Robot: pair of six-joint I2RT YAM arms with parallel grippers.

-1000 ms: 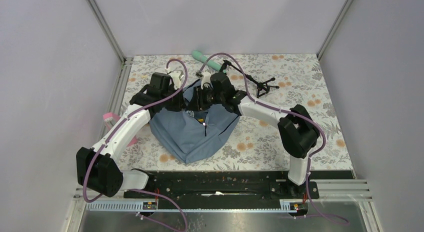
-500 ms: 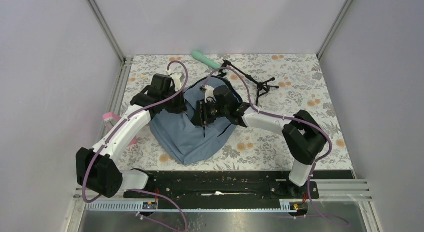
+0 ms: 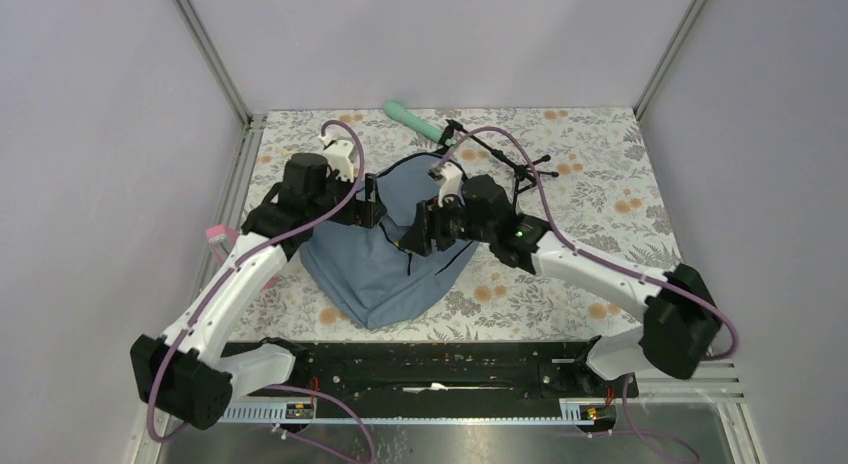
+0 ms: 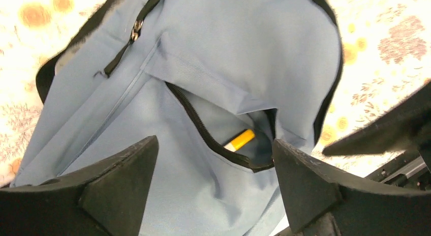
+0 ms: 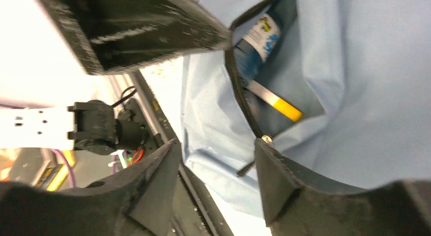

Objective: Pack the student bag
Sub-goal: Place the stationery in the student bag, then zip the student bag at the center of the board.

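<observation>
The slate-blue student bag (image 3: 375,269) lies flat in the middle of the table, its pocket zip (image 4: 195,119) open. Inside the pocket lie a white-and-yellow pen (image 5: 274,101) (image 4: 239,140) and a blue labelled tube (image 5: 260,35). My left gripper (image 3: 383,210) (image 4: 216,167) hovers open over the bag's left side, nothing between its fingers (image 4: 119,187). Just right of the pocket mouth my right gripper (image 3: 418,234) (image 5: 216,167) stands open. The zip pull (image 5: 264,139) sits by the tip of one of its fingers (image 5: 277,182), not gripped.
A teal handle-like object (image 3: 410,119) and a black folding stand (image 3: 512,165) lie behind the bag. A pink item (image 3: 217,235) sits at the left table edge. The cage posts and walls close in the back and sides. The black rail (image 3: 430,369) runs along the front.
My left gripper has opened and let go of the bag's edge. The right gripper has drawn back out of the pocket towards the right and opened wider. The bag has settled flatter.
</observation>
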